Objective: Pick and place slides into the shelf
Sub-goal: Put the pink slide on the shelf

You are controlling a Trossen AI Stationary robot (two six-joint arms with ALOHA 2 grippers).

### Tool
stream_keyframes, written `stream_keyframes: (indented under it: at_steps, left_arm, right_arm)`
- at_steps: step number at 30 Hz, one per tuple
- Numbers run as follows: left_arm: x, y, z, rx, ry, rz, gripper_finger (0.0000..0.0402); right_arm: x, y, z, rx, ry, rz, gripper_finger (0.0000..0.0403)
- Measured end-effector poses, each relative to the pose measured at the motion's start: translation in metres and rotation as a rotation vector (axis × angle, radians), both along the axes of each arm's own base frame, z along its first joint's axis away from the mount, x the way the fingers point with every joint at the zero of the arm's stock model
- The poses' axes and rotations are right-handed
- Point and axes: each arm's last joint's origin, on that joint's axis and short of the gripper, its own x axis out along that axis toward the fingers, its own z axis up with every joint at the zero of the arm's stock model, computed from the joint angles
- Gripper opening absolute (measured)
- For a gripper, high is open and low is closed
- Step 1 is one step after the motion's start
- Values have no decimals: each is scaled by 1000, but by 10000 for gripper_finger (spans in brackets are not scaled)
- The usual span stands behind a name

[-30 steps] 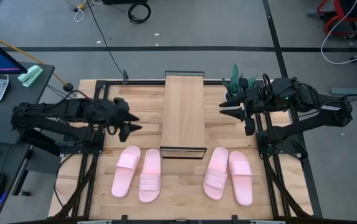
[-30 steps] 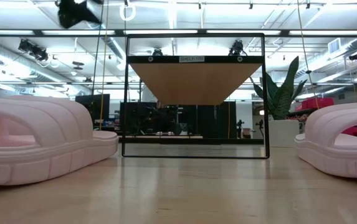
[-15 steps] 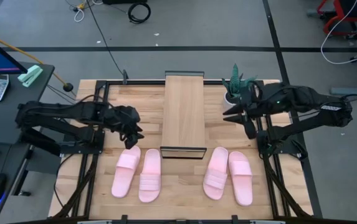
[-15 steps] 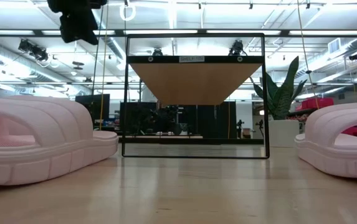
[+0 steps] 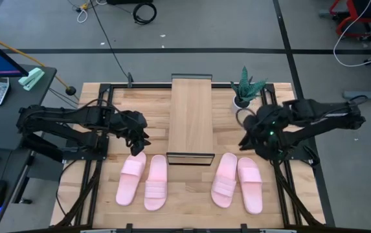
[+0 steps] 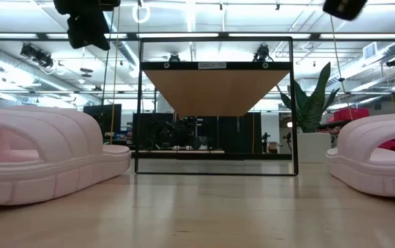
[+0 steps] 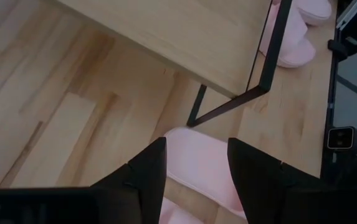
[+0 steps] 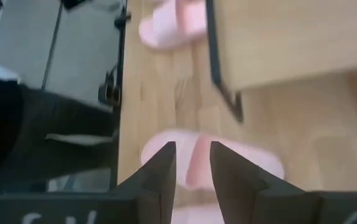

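Both arms over the slides
Left gripper [image 5: 140, 137] and right gripper [image 5: 250, 139] hang released above the slides [image 5: 133, 178]; shelf [image 5: 191, 115] bare.

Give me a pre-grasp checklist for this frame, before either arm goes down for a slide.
1. Left gripper open, above the left pair of slides: ok.
2. Right gripper open, above the right pair of slides: ok.
3. Shelf top free of slides: ok.
4. All four slides flat on the table, none held: ok.
5. Plant clear of the right arm: cannot tell.
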Motion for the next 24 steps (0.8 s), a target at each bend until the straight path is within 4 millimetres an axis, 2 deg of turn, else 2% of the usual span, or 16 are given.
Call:
stream_keyframes:
  at_steps: [6, 10, 16, 24]
  left_arm:
    - [0, 0, 0, 0, 0, 0, 178]
    - [0, 0, 0, 1, 0, 0, 177]
    - [-2, -1, -2, -17, 29, -16, 177]
    - [-25, -4, -16, -127, 307, -119, 187]
  right_arm:
    - [-4, 10, -27, 42, 102, 17, 105]
    - [-8, 14, -36, 51, 128, 30, 105]
    - [-4, 13, -35, 36, 81, 5, 105]
    - [-1, 13, -32, 28, 33, -9, 105]
